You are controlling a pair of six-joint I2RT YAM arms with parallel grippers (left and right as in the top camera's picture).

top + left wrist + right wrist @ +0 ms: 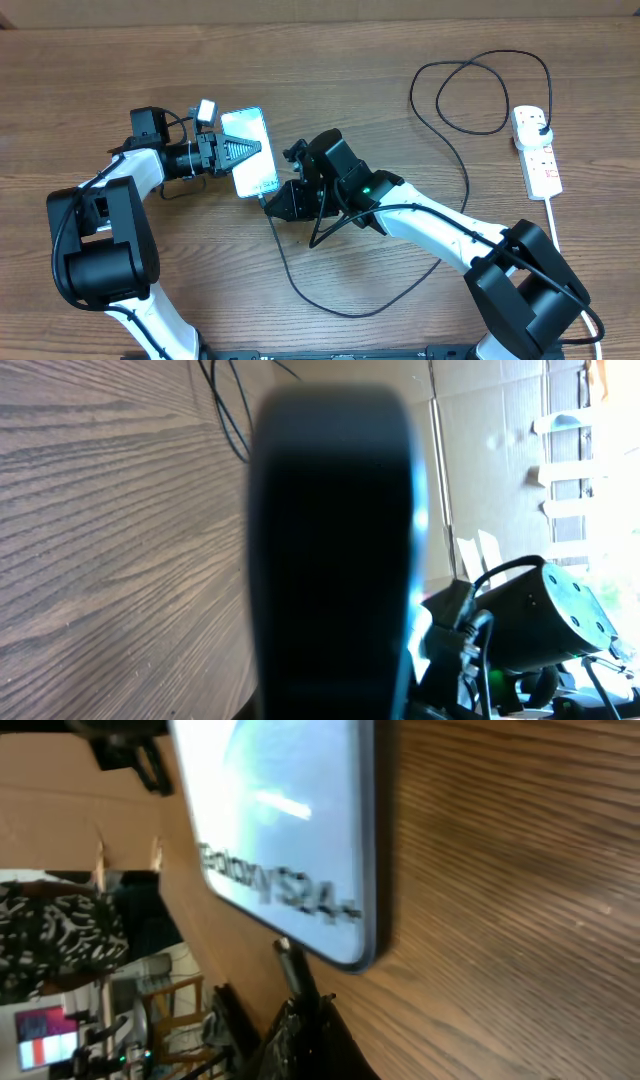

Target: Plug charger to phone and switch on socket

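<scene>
The phone (252, 150) is held up over the wooden table with its light blue screen up. My left gripper (236, 152) is shut on its left side, one finger across the screen. In the left wrist view the phone (330, 560) is a dark blur filling the middle. My right gripper (277, 200) is shut on the connector end of the charger (345, 312). In the right wrist view the connector tip (290, 965) sticks out of my fingers (315, 1030) and reaches the bottom edge of the phone (280, 830); I cannot tell if it is inserted. The socket (540, 160) lies at the far right.
The black cable loops across the front of the table, then up the right side in a large loop (470, 95) to a white plug (540, 124) in the socket's far outlet. The socket's thick white cord (556, 225) runs toward the front. Cardboard walls stand beyond the table.
</scene>
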